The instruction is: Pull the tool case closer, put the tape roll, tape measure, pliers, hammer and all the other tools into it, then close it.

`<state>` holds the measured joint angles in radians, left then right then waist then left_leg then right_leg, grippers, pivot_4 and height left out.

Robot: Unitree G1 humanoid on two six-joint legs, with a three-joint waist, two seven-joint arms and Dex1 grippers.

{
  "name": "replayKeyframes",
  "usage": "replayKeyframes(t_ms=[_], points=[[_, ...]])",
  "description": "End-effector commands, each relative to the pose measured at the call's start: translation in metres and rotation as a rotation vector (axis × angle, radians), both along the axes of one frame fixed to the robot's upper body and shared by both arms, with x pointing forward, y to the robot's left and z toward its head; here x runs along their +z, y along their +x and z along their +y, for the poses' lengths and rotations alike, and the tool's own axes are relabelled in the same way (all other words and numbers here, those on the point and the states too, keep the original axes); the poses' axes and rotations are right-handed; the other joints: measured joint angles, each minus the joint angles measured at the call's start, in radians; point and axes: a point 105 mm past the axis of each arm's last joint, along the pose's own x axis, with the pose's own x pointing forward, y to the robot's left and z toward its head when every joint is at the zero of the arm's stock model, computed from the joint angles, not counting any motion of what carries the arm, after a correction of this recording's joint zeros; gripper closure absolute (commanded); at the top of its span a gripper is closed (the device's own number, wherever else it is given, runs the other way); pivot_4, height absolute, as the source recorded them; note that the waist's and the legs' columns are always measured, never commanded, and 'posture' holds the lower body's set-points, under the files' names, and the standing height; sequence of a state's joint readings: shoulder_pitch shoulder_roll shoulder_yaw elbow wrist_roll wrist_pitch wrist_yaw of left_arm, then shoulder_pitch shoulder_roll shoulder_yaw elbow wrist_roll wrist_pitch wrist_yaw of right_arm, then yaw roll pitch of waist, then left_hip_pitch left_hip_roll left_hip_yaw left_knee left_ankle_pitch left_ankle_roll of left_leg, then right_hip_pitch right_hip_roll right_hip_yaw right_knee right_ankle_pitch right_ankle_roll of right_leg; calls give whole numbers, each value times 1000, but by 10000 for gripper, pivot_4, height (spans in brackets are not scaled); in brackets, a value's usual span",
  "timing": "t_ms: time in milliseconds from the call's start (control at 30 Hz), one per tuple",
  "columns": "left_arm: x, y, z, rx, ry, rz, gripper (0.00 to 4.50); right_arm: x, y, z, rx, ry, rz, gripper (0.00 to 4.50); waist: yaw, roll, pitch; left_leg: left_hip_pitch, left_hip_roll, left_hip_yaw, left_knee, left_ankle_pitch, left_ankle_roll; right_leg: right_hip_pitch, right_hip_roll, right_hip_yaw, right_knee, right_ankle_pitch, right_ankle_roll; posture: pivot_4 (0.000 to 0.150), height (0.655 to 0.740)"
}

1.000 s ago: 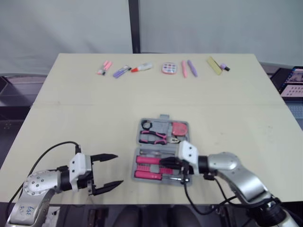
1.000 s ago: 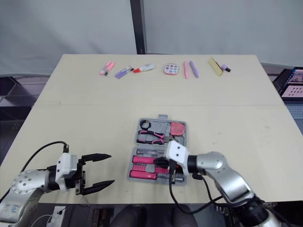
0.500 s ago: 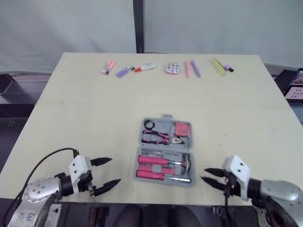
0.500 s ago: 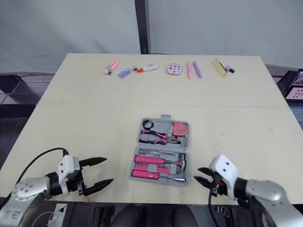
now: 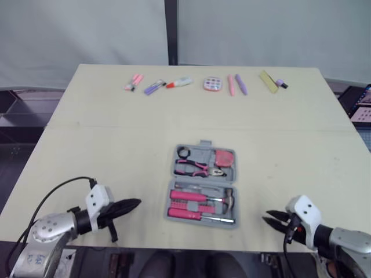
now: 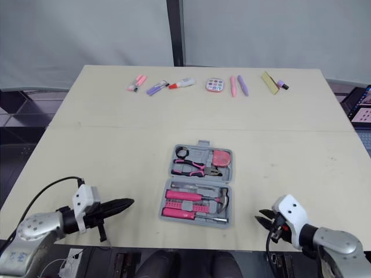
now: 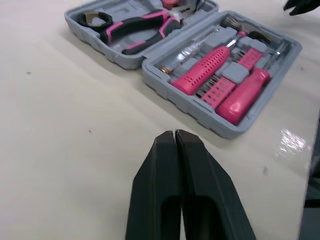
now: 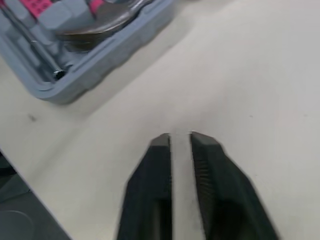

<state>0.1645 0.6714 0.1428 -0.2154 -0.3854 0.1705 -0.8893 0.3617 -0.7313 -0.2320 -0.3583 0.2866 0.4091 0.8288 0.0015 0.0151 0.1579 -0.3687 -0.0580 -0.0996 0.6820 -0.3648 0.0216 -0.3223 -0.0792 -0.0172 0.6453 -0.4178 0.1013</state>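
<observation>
The tool case (image 5: pixel 203 185) lies open and filled by the near edge of the worktop (image 5: pixel 104 150). Left jaws are pressed together, right jaws a slit apart. A one-sided shove could skid it off, and the hammer (image 5: pixel 228 198), if it sits proud, might block the lid.

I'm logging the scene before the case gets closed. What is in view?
Tool case: one, grey, open, middle of the table's near part.
Pliers: one, pink and black, case's far half.
Tape roll: one, black, far half.
Tape measure: one, pink, far half.
Hammer: one, near half.
Pink-handled tools: at least two, near half.
Small items: about eight, pink, purple, yellow, red-white, row along the far edge.
Table: one, pale beige.
Left gripper: black, shut, left of case.
Right gripper: black, narrowly open, right of case.
</observation>
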Motion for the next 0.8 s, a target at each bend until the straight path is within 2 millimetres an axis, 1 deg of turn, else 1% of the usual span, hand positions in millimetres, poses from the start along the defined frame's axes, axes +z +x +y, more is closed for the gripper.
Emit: replayKeyframes(t_ms=[33,133,233,300,367,467,600,667,800], points=[[4,11,-5,6,2,-32,45000,0,10,-3,-17,-4,-39,44547,-1,0,0,0,0,0,0,0,0,0,0,0,0,0,0,1500,7134],[5,24,-7,19,18,-35,45000,2,21,-3,-26,-15,-61,44547,-2,0,0,0,0,0,0,0,0,-1,0,-1,2,0,0,1500,7134],[-6,37,-7,19,72,31,45000,2,36,-1,-15,-32,-76,44547,-3,0,0,0,0,0,0,0,0,-1,1,-1,3,0,0,1500,7134],[-8,45,-12,-1,76,40,45000,2,49,2,-15,-38,-82,44547,-4,0,0,0,0,0,0,0,0,-1,1,-1,3,0,0,1500,7134],[-10,50,-16,-13,80,44,45000,2,56,4,-16,-42,-81,44547,-4,0,0,0,-1,0,0,0,0,-3,1,-1,8,0,0,1500,7134],[-16,63,-25,-33,99,53,45000,2,70,9,-17,-44,-77,44547,-2,0,0,0,-1,0,0,0,0,-6,0,-2,13,0,0,1500,7134],[-19,74,-39,-57,106,49,45000,5,80,20,10,-22,-58,44547,-3,0,0,0,-1,-1,2,0,0,-6,0,-2,14,0,0,1500,7134],[-19,76,-44,-67,102,50,45000,6,82,24,23,-19,-56,44547,-3,0,0,-1,-2,0,2,0,0,-7,0,-2,14,0,0,1500,7134],[-22,81,-62,-98,103,43,45000,8,91,34,47,-24,-64,44547,-4,0,0,-1,-1,0,2,0,0,-8,0,-3,16,0,0,1500,7134]])
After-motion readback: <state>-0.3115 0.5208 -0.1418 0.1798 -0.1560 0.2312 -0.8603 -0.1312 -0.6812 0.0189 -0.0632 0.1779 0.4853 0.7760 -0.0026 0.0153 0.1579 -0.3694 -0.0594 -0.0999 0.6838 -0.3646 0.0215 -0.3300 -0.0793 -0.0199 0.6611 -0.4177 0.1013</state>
